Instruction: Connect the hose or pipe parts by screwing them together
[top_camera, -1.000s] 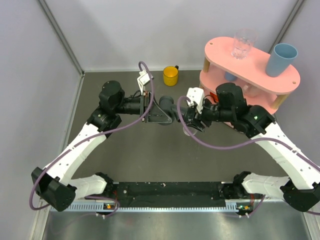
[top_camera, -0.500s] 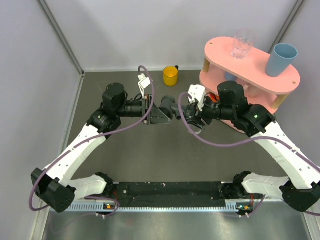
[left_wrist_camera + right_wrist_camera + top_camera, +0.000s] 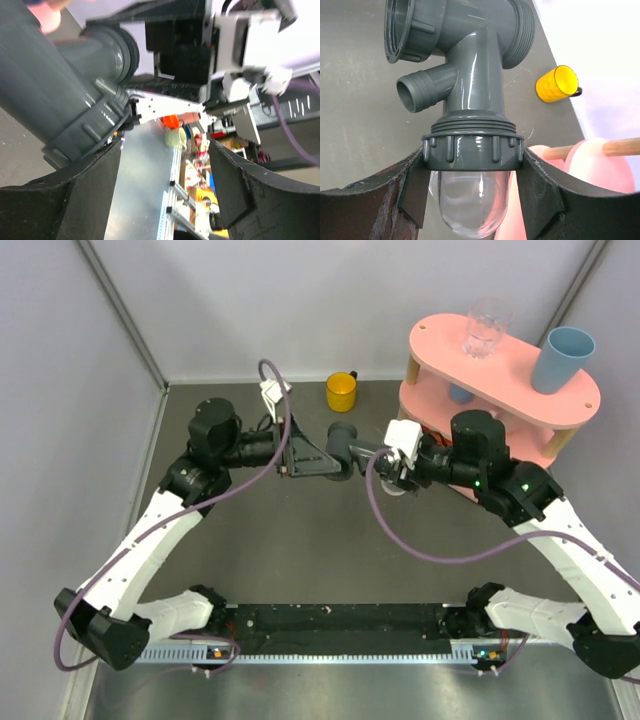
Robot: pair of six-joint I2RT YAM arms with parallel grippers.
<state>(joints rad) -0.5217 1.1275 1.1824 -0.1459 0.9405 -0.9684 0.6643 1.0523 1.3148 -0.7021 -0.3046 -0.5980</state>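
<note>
Between the fingers of the right tool (image 3: 472,159), which are closed on its grey collar, sits the clear tube piece (image 3: 470,202), its collar seated on the dark grey T-fitting (image 3: 470,55) just beyond the fingertips, while the left tool (image 3: 165,150) gapes wide, the T-fitting against one finger.

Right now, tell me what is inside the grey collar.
The T fitting's threaded neck enters the grey collar at one end, and the clear dome pokes out the other. The collar's opaque wall hides the dome's rim and how far the threads engage.
</note>
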